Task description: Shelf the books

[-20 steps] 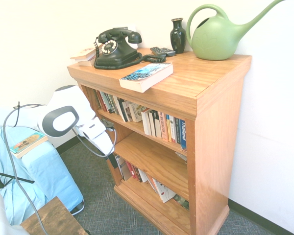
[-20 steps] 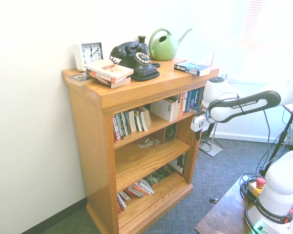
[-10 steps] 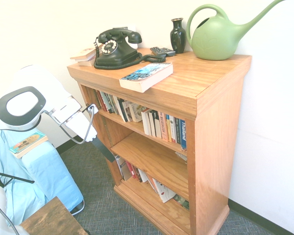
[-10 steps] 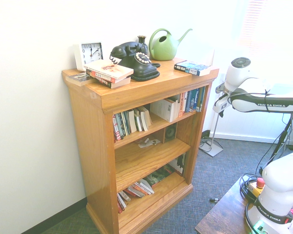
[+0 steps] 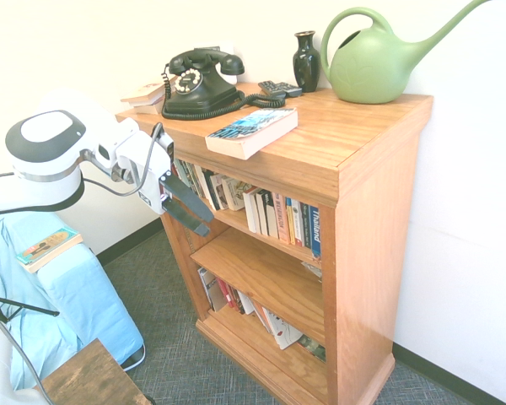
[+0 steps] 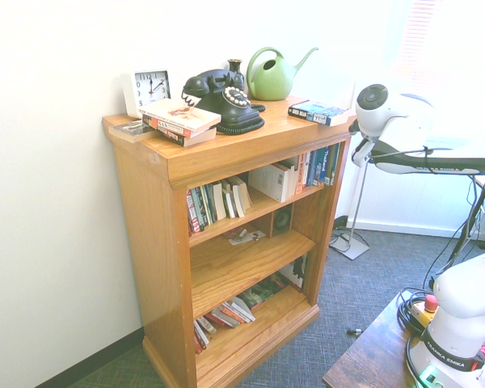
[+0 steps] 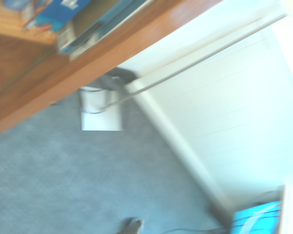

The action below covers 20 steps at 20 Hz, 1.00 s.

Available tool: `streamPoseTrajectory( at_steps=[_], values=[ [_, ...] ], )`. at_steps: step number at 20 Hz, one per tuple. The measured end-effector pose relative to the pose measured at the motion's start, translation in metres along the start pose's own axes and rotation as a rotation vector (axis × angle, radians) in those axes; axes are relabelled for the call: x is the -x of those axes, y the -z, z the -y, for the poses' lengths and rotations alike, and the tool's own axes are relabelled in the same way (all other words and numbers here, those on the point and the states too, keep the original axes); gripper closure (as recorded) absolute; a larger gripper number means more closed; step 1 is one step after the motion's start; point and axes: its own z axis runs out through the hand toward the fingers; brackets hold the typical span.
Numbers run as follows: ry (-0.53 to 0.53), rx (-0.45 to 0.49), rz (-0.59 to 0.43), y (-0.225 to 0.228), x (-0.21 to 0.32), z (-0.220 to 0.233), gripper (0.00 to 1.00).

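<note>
First exterior view: the thick paperback (image 5: 253,131) lies flat on the top board of the bookcase (image 5: 371,219), near the front edge, its blue-and-white cover up and cream page edges facing out (the second exterior view shows it at the end of the top nearest the arm). The gripper (image 5: 190,211) hangs just in front of the case at the level of the upper shelf, below and to one side of the book; its two dark fingers stand a little apart with nothing between them. The step in hand appears to be the reach for the book. To do it well, the arm would rise above the top board and close across the book's overhanging free edge, clear of the telephone (image 5: 198,80) and its coiled cord just behind. A flat grip on a glossy cover may slip, so the fingers should seat deep. The upper-shelf row of books (image 5: 261,207) leaves little room; the bare middle shelf (image 5: 261,274) looks the easier slot.
</note>
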Motion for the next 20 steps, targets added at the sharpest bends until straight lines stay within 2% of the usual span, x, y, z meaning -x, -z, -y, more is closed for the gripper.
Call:
streamPoseTrajectory(
  at_steps=[4,9,15,20],
  values=[
    [0.037,0.078,-0.092,0.02,-0.004,0.024,0.0],
    [0.041,0.096,-0.164,0.039,-0.01,0.054,0.0],
    [0.017,0.133,-0.234,0.027,-0.036,0.08,0.0],
    [0.022,0.196,-0.313,0.033,-0.041,0.083,0.0]
  ],
)
